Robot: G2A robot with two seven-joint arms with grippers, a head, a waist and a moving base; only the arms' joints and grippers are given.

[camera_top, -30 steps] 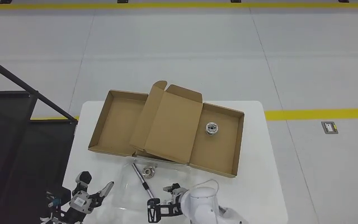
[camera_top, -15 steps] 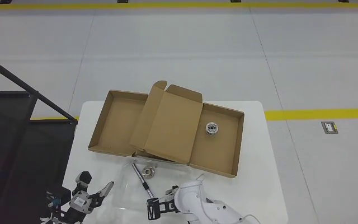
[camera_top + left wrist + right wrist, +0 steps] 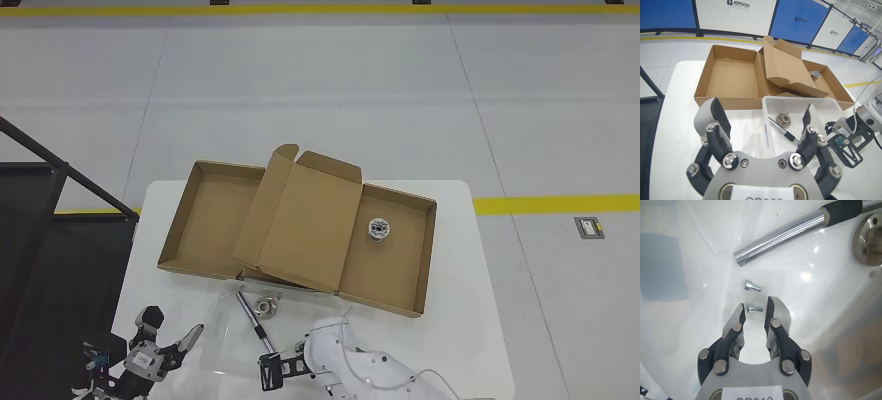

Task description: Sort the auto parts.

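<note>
**Table and box.** A white table (image 3: pixel 460 300) fills the lower middle of the top view. A cardboard box (image 3: pixel 205 215) with two open compartments lies across its far half. A loose cardboard flap (image 3: pixel 300 225) stands tilted over the divide between the compartments. A toothed metal part (image 3: pixel 377 228) rests in the right-hand compartment, near its centre.

**Bin and contents.** A clear plastic bin (image 3: pixel 798 98) sits just in front of the box, at the lower centre of the top view. A chrome rod (image 3: pixel 255 322) with a black band lies diagonally inside it. A round flange (image 3: pixel 264 304) lies just beside the rod. Two small bolts lie on the bin floor near the rod's plain end. One bolt (image 3: pixel 752 288) lies free, between the rod's end and the right gripper. The second bolt (image 3: pixel 755 309) lies on its side between that gripper's fingers.

**Right gripper.** The right gripper (image 3: pixel 756 303) is low inside the bin, at the bottom centre of the top view. Its jaws are partly apart and stand on either side of the second bolt. A gap shows on each side, and nothing is gripped.

**Left gripper.** The left gripper (image 3: pixel 172 323) hangs over the table at the lower left of the top view. It is outside the bin, near the bin's left wall. Its jaws are spread wide and empty.
</note>
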